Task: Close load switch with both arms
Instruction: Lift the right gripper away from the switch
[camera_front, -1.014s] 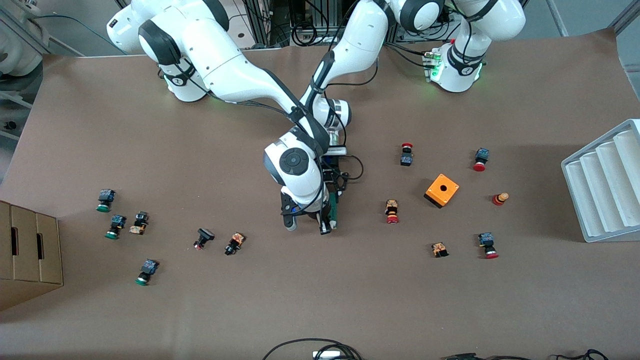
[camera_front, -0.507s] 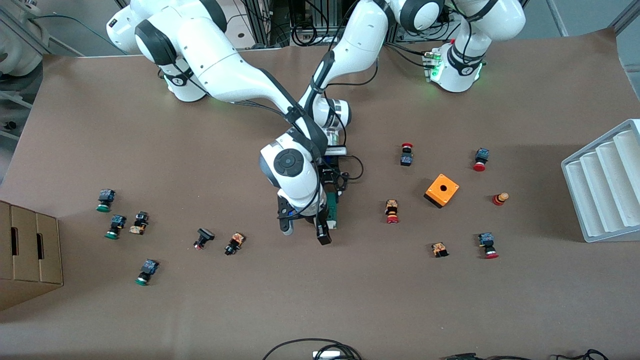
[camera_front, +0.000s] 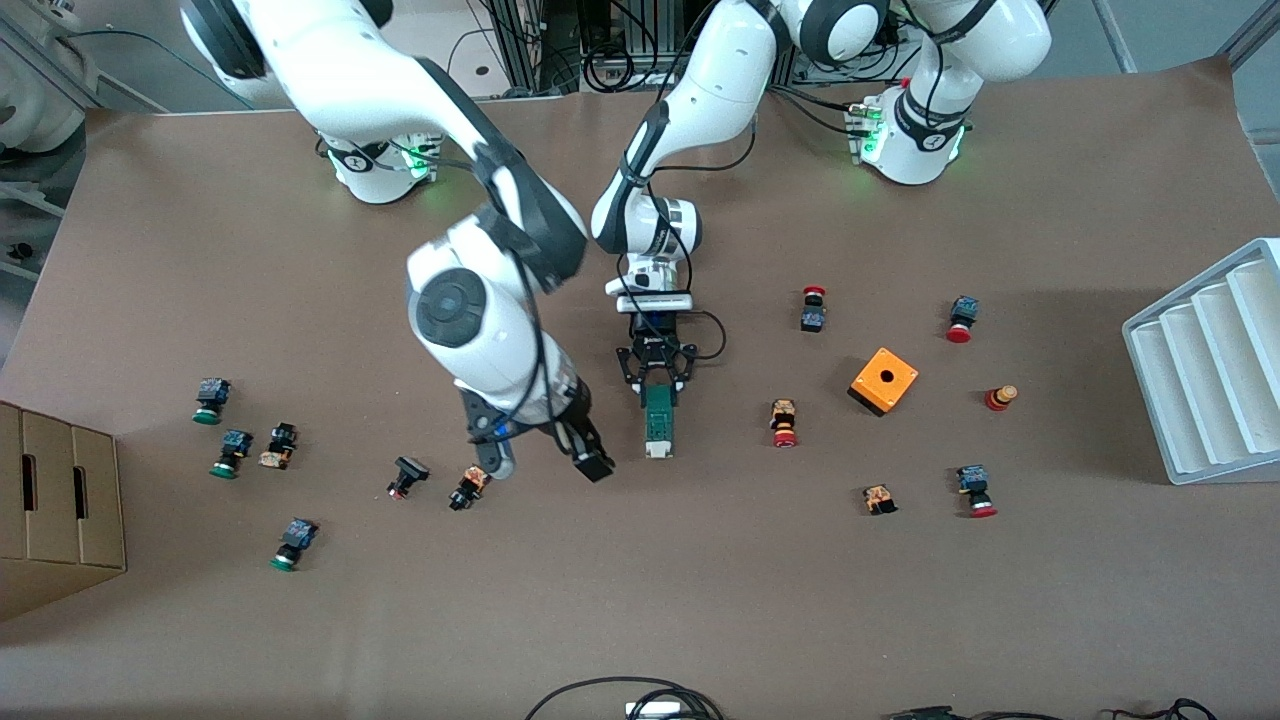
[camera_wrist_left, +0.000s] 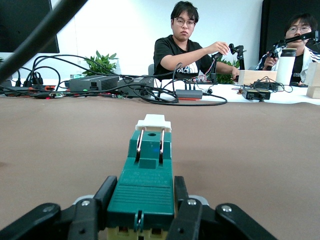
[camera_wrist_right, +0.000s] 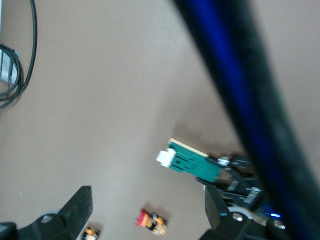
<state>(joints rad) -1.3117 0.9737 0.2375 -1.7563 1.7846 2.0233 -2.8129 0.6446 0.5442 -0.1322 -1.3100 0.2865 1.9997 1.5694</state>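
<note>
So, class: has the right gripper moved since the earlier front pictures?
Yes. The right gripper has left the load switch, which lies as before, and shifted toward the right arm's end, near a push button.

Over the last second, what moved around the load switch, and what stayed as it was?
The right hand opened, let go of the load switch and swung away toward the right arm's end of the table; it now hangs above the push buttons there. The left hand stayed clamped on the switch's end. Switch, orange cube and scattered buttons kept their places.
</note>
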